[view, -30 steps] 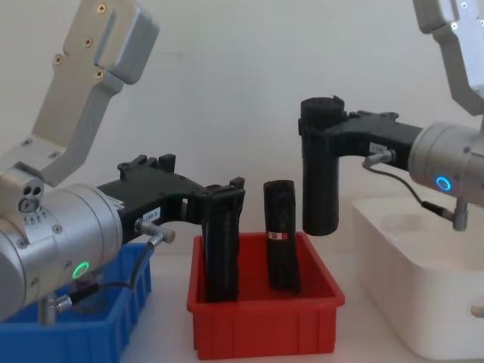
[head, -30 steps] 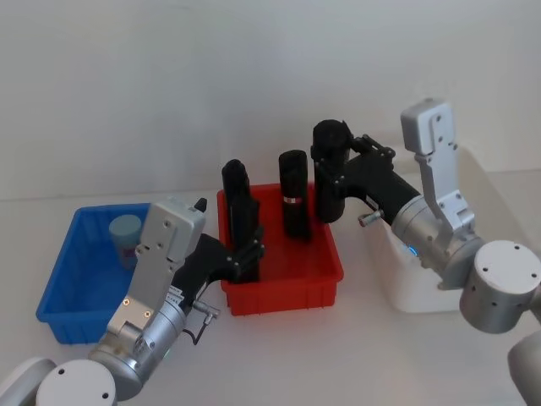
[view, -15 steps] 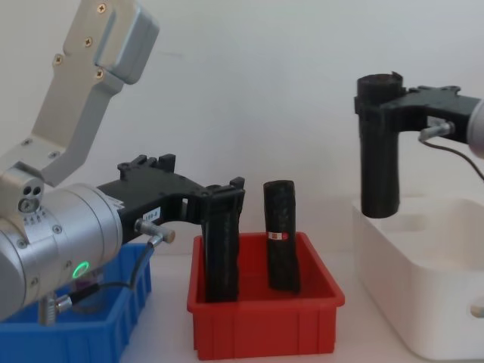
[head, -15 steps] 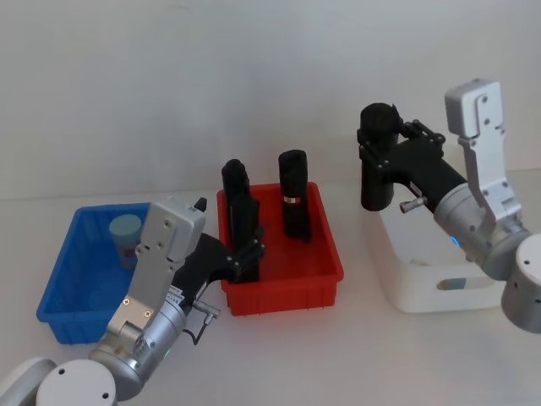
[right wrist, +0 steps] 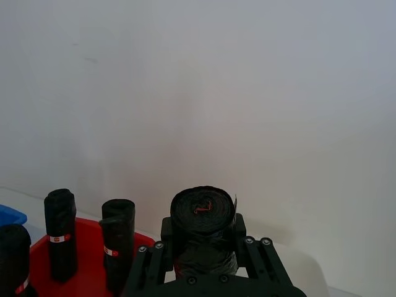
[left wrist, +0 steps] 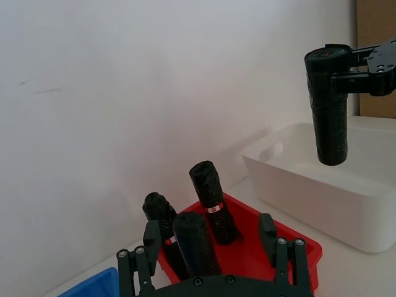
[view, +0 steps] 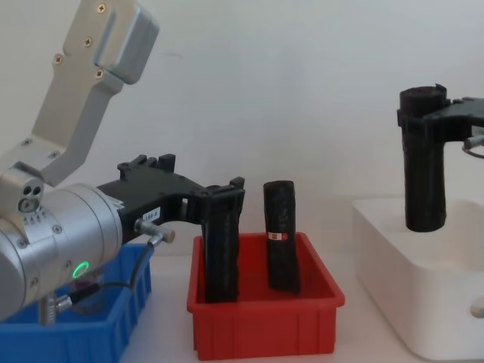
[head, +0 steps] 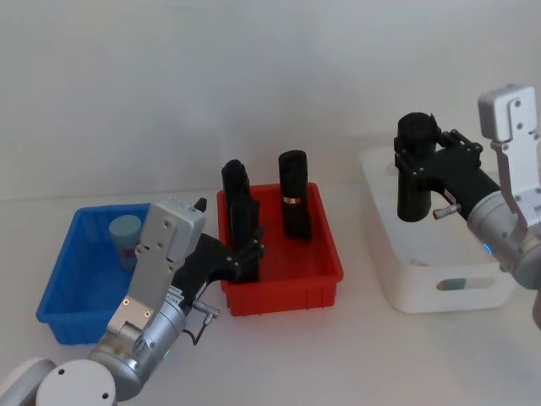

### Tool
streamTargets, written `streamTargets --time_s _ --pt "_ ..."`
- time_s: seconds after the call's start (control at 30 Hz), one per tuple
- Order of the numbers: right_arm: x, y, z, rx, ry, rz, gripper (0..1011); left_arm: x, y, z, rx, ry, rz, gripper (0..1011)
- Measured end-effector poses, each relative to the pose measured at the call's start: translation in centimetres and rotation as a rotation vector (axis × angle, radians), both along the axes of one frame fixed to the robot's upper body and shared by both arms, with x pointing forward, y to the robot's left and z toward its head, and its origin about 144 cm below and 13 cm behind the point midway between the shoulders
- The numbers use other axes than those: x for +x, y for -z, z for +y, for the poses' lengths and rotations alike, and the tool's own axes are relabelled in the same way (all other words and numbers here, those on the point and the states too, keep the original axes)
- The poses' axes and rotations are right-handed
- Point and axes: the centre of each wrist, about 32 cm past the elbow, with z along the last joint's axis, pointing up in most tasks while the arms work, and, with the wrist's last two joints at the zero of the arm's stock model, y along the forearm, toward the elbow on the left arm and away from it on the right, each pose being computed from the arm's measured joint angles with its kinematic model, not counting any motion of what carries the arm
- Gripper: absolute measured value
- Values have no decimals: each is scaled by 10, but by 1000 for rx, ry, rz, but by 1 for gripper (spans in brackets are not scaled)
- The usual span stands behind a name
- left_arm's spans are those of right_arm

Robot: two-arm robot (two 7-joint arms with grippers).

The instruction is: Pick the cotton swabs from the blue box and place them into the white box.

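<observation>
One tub of cotton swabs with a grey-blue lid stands in the back of the blue box at the left. My right gripper is shut on a tall black roll and holds it upright in the air over the white box. The chest view shows this roll hanging above the white box's rim. My left gripper is open, its fingers on either side of a black roll that stands in the red bin.
Two more black rolls stand upright in the red bin between the blue and white boxes. A plain white wall closes off the back of the table. Bare tabletop lies in front of the bins.
My right gripper has carried its black roll to the right, from above the red bin to above the white box. The left arm has stayed put.
</observation>
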Motion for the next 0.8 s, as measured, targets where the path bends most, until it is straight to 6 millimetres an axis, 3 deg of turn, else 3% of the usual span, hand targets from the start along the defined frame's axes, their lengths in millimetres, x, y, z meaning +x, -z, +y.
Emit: streamTargets --time_s 0.23,0.57,0.8 --pt "-1 4 -5 -1 8 14 550 0 0 0 0 0 0 1000" --pt "1 9 -7 -2 3 27 860 0 0 0 0 0 0 1000" --pt "2 11 -8 -1 0 29 1001 0 0 0 0 0 0 1000"
